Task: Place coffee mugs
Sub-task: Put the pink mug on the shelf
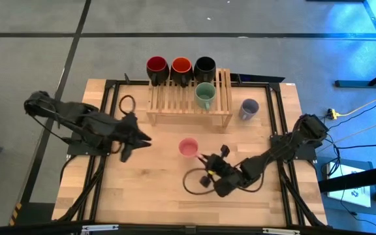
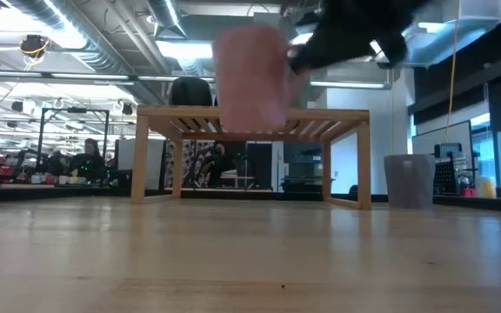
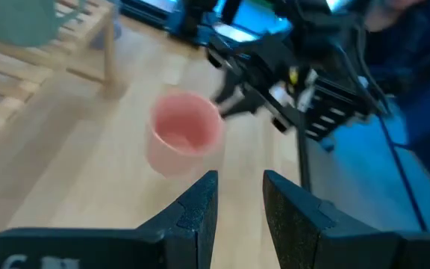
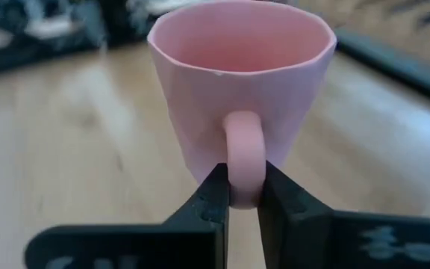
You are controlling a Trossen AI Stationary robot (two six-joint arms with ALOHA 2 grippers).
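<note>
A pink mug (image 1: 188, 147) hangs upright above the middle of the table, in front of the slatted wooden rack (image 1: 189, 112). My right gripper (image 1: 202, 158) is shut on it, reaching in from the near right. The dark red (image 1: 157, 67), red-orange (image 1: 181, 67) and black (image 1: 205, 66) mugs stand along the rack's far edge, and the green mug (image 1: 205, 95) stands on its slats. The lavender-blue mug (image 1: 249, 108) rests on the table to the right of the rack. Left of the pink mug, my left gripper (image 1: 142, 140) is open with nothing between its fingers (image 3: 200, 205). My right gripper pinches the pink mug's handle (image 4: 245, 161) between its two fingers, on the loop's lower part. The fingers come nearly level from the table's near right, slanting slightly down. The mug (image 2: 250, 78) is upright, mouth up, lifted clear of the table.
A black cable loop (image 1: 127, 102) lies left of the rack, and another (image 1: 194, 181) lies near the front under the right arm. Dark frame rails (image 1: 109, 91) run along the table's sides. Bare wood (image 1: 149, 189) stretches across the front left.
</note>
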